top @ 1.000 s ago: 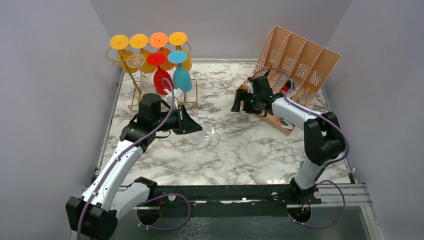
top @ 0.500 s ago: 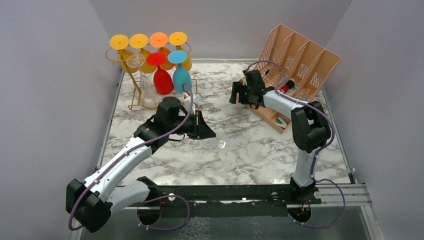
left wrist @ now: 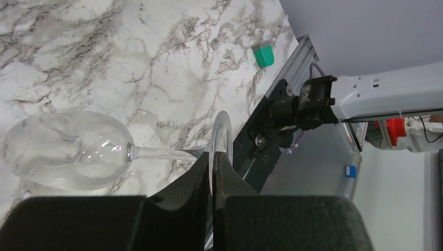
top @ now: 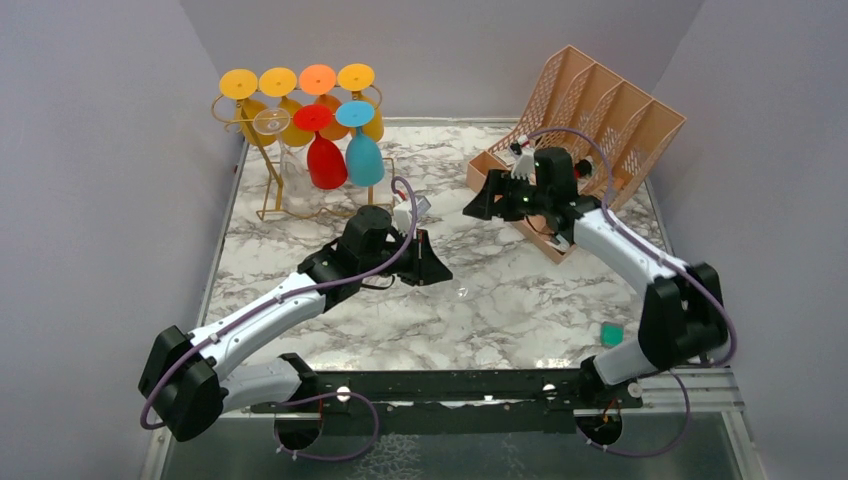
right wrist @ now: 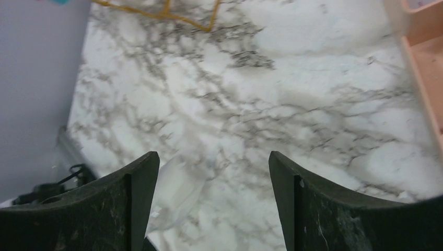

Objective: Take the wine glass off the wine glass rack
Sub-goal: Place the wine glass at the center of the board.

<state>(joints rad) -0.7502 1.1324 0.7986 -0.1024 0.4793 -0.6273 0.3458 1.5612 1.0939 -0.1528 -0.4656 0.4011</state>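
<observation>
Left wrist view: the left gripper (left wrist: 212,157) has its black fingers (left wrist: 196,180) pressed together on the round foot of a clear glass (left wrist: 68,151). The glass lies sideways, its foot pinched edge-on at the lower middle of the frame. Its stem runs left to a bowl at the left edge. Under it is the marble table (left wrist: 156,52); whether the bowl touches the marble cannot be told. A green block (left wrist: 263,55) sits near the table's edge at the upper middle.

From the top camera, the same gripper is at the middle of the frame, with the glass showing only as a faint glint just below and right of it. Its white arm runs back to the lower left. The glass is off the gold rack (top: 267,172) and well apart from it. The rack stands in the upper left, and coloured glasses (top: 326,160) and one clear glass hang on it upside down.

The right gripper (right wrist: 212,157) has its fingers spread wide with marble and part of the clear glass's bowl in view between them, beyond the fingertips. It is in the upper middle of the top view, just beside the peach organizer (top: 612,112) at the upper right.
</observation>
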